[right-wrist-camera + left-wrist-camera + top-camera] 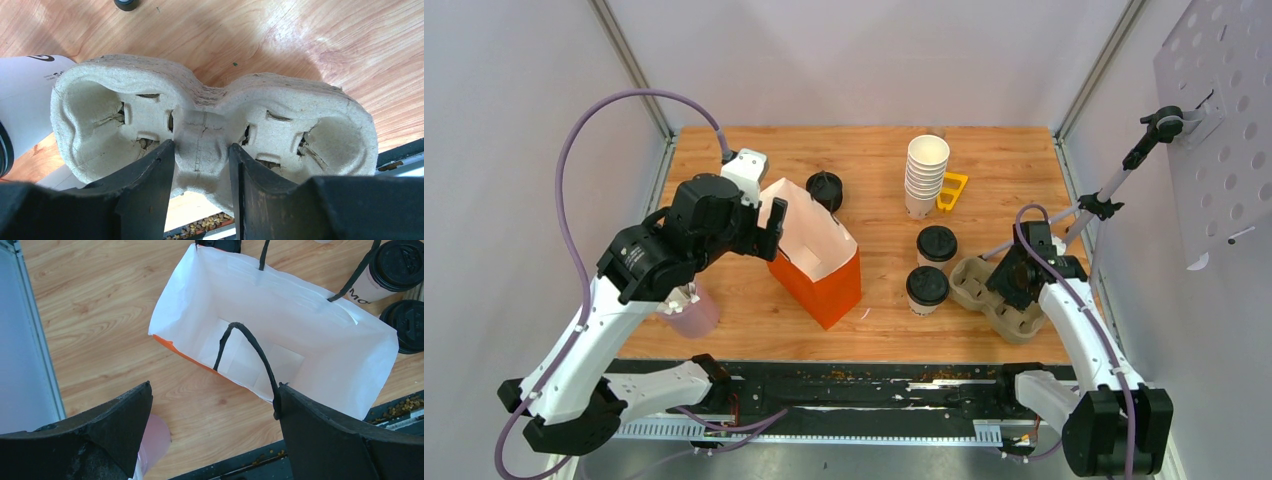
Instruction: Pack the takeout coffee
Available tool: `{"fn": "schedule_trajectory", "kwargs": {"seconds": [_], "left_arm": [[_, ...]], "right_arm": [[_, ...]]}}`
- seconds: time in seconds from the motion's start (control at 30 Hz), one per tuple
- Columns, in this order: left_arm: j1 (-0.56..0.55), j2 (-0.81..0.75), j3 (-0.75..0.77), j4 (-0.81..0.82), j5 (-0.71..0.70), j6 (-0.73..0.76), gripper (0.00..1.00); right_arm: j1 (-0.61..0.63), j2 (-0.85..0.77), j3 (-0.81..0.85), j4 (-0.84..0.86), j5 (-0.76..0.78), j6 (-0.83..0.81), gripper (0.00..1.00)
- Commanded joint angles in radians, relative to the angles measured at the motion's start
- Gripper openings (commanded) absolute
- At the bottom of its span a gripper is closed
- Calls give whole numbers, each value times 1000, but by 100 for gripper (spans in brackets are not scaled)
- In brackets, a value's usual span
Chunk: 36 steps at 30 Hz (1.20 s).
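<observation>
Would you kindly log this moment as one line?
left gripper open over empty orange bag | right gripper shut on cup carrier | far lidded cup and near lidded cup on table, unpacked

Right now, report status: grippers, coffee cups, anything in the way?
Left gripper open at orange paper bag rim. Right gripper shut on beige pulp cup carrier. Two black-lidded white paper cups on table, unpacked. Bag open, empty.

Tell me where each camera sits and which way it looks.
Top external: above and behind, looking down on the table; left arm and right arm show.
Left wrist: on the left arm, looking into the orange bag; its fingers show.
Right wrist: on the right arm, facing the cup carrier its fingers pinch.
Shared: top and left wrist both see the bag and coffee cups.
</observation>
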Motion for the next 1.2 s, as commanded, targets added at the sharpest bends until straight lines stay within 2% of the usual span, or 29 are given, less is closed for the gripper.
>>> {"fn": "schedule_trajectory", "kwargs": {"seconds": [0.0, 0.13, 0.3, 0.4, 0.6, 0.83, 1.17], "left_arm": [[1, -19, 3, -2, -16, 22, 100], [2, -19, -2, -2, -6, 16, 99], [1, -20, -5, -6, 3, 16, 99], [2, -23, -5, -9, -2, 19, 99], [1, -32, -15, -17, -5, 22, 98], [1, -40, -13, -21, -5, 31, 95], [1, -60, -45, 1, -12, 36, 95]], "right_arm": [[-4, -14, 31, 3, 17, -23, 43], [-3, -10, 48, -3, 1, -20, 42], [-4, 28, 61, -9, -2, -14, 59], [-3, 54, 63, -7, 1, -17, 61], [-4, 85, 57, 9, -2, -22, 56], [-4, 70, 59, 17, -4, -28, 44], [-4, 6, 66, -31, -12, -42, 41]]}}
